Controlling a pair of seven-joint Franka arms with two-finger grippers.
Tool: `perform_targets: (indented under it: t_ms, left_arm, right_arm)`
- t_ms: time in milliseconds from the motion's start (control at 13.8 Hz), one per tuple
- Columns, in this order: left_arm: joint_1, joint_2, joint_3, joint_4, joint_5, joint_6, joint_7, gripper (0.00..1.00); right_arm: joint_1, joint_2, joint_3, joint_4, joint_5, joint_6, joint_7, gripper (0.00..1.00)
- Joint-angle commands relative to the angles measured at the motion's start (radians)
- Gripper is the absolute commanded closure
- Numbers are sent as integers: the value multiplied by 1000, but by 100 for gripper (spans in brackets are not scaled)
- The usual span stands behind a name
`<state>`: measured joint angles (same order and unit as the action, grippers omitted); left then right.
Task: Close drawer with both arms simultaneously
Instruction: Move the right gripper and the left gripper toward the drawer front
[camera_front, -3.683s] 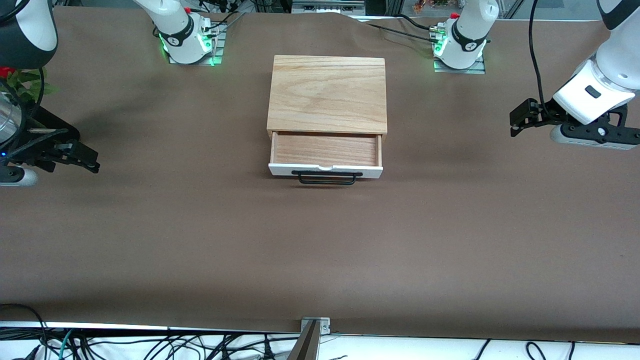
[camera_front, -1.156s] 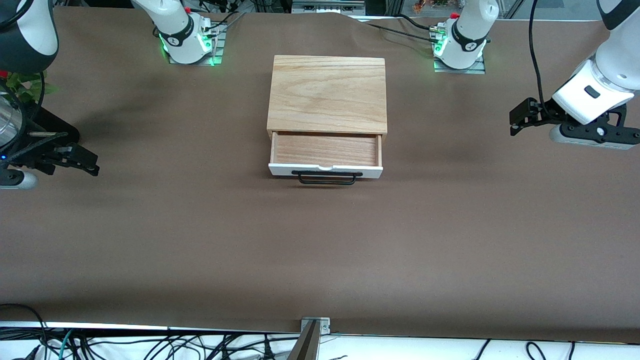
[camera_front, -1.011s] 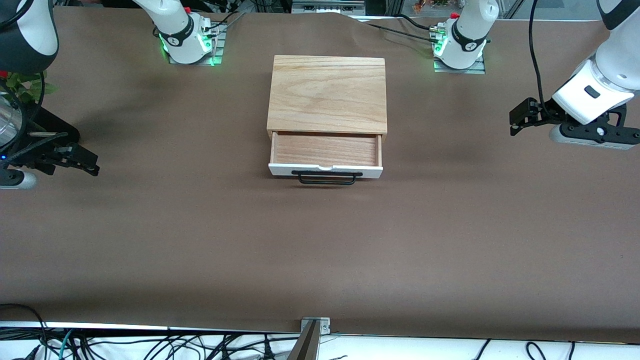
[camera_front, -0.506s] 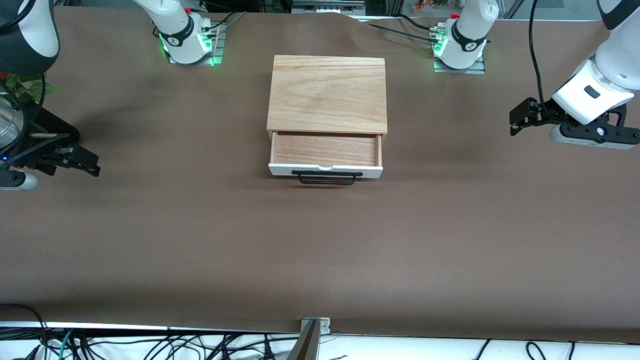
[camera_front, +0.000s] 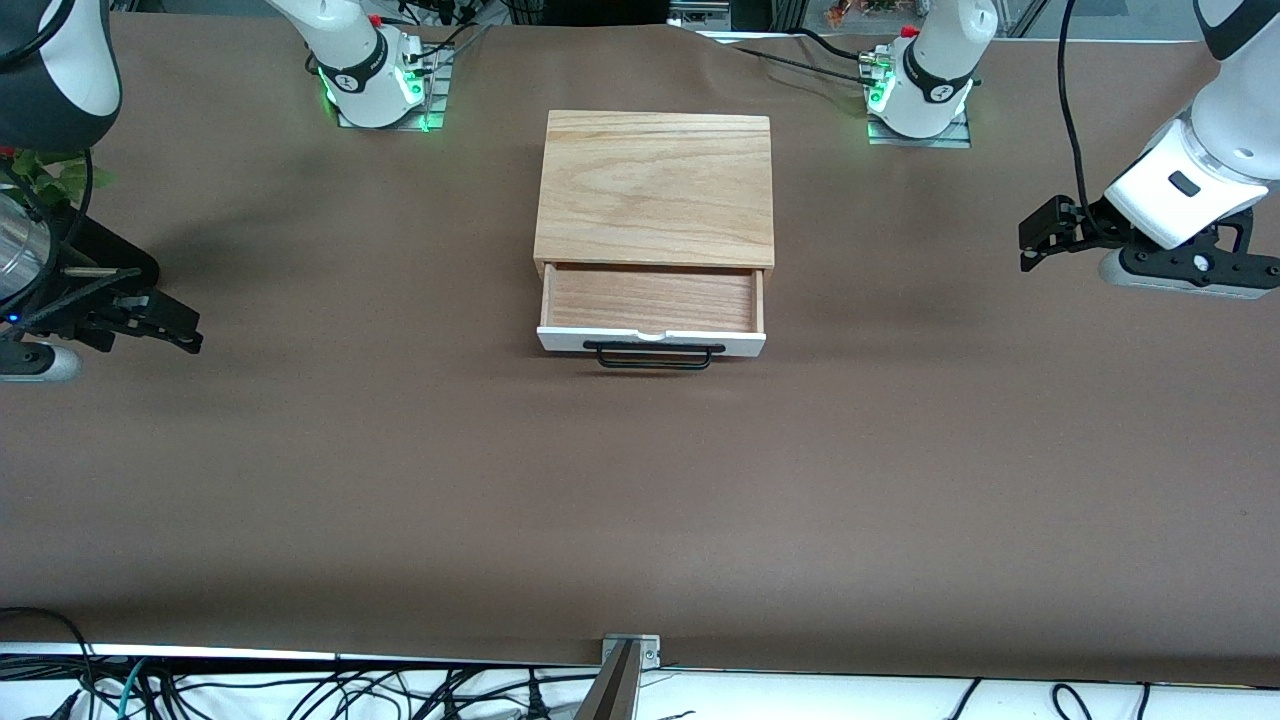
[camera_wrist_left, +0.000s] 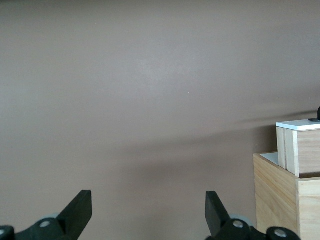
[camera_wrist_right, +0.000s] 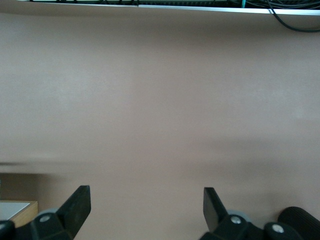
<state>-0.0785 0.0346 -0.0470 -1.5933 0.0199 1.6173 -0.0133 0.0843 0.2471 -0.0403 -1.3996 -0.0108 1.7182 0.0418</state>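
Observation:
The oak-coloured box (camera_front: 655, 185) stands mid-table between the two arm bases. Its drawer (camera_front: 650, 300) is pulled out toward the front camera, showing a bare wood-grain bottom, a white front panel (camera_front: 745, 345) and a black bar handle (camera_front: 654, 358). My left gripper (camera_front: 1030, 245) is open and empty, high over the table at the left arm's end, well apart from the drawer. Between its fingers (camera_wrist_left: 80, 210) is bare table, with the drawer's side (camera_wrist_left: 300, 150) at the frame's edge. My right gripper (camera_front: 190, 335) is open and empty at the right arm's end; its wrist view shows its fingers (camera_wrist_right: 80, 202).
Brown table cover (camera_front: 640, 500) all around the box. Arm bases with green lights (camera_front: 375, 85) (camera_front: 920, 90) stand beside the box's back. A green plant (camera_front: 45, 175) sits at the right arm's end. Cables (camera_front: 300, 690) lie past the table's front edge.
The right arm has dipped very slightly. The left arm and the drawer have not moved.

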Motion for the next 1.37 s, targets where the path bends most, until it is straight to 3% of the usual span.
perform_targets:
  t_ms: [0, 361, 867, 1083, 1300]
  left_arm:
    - [3, -2, -4, 12, 15, -17, 4, 0]
    - [-41, 31, -31, 12, -17, -17, 15, 0]
    - [-107, 211, -63, 59, -139, 88, -1, 0]
    - [-113, 287, -63, 70, -246, 179, -1, 0]
    - [-141, 373, -63, 70, -411, 288, 6, 0]
  right_arm:
    - [21, 3, 10, -4, 8, 11, 3, 0]
    - [58, 50, 10, -4, 109, 50, 3, 0]
    - [188, 170, 10, -4, 153, 216, -5, 0]
    - [253, 239, 10, -4, 244, 293, 9, 0]
    - [298, 291, 10, -4, 273, 343, 9, 0]
